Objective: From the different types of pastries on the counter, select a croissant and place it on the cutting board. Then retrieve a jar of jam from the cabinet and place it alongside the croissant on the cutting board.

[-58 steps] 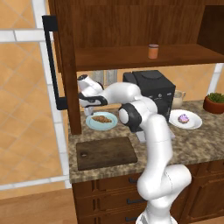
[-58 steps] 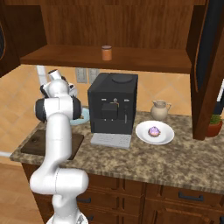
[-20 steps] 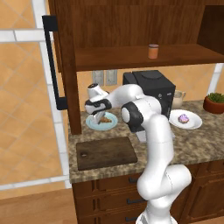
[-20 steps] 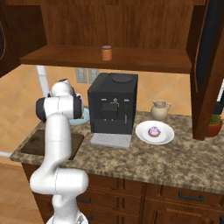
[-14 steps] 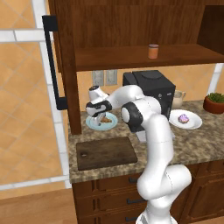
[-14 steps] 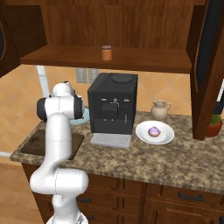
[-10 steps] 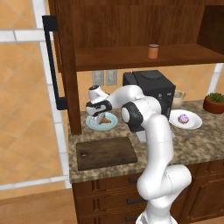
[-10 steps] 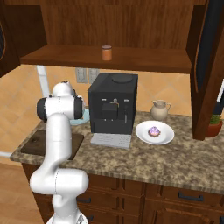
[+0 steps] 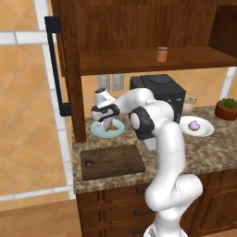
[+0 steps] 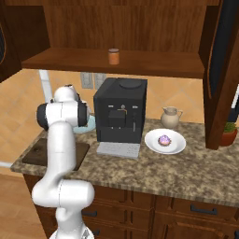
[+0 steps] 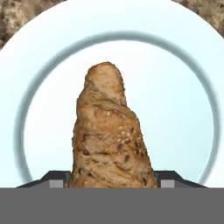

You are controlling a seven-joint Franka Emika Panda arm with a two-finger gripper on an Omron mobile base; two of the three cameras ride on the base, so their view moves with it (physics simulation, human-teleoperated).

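Note:
The golden-brown croissant (image 11: 107, 131) lies on a round light blue plate (image 11: 183, 87) on the counter (image 9: 208, 148). My gripper (image 11: 112, 177) is down over it, one dark fingertip pressed against each side of its middle, shut on it. From the left base view the gripper (image 9: 105, 122) reaches the croissant (image 9: 110, 126) on the plate (image 9: 98, 132), behind the dark cutting board (image 9: 113, 161), which is bare. The orange-red jar of jam (image 9: 161, 54) stands on the shelf of the open cabinet (image 9: 139, 28). A pink-purple frosted pastry (image 9: 194, 125) sits on a white plate at the right.
A black coffee machine (image 10: 119, 112) stands right of the blue plate, a cream pitcher (image 10: 170, 116) beyond it, and a potted plant (image 9: 227, 109) at the far right. The open cabinet door with its black handle (image 9: 55, 65) hangs left of the gripper.
The gripper has come down onto the plate and its fingers have shut on the croissant. Nothing else moved.

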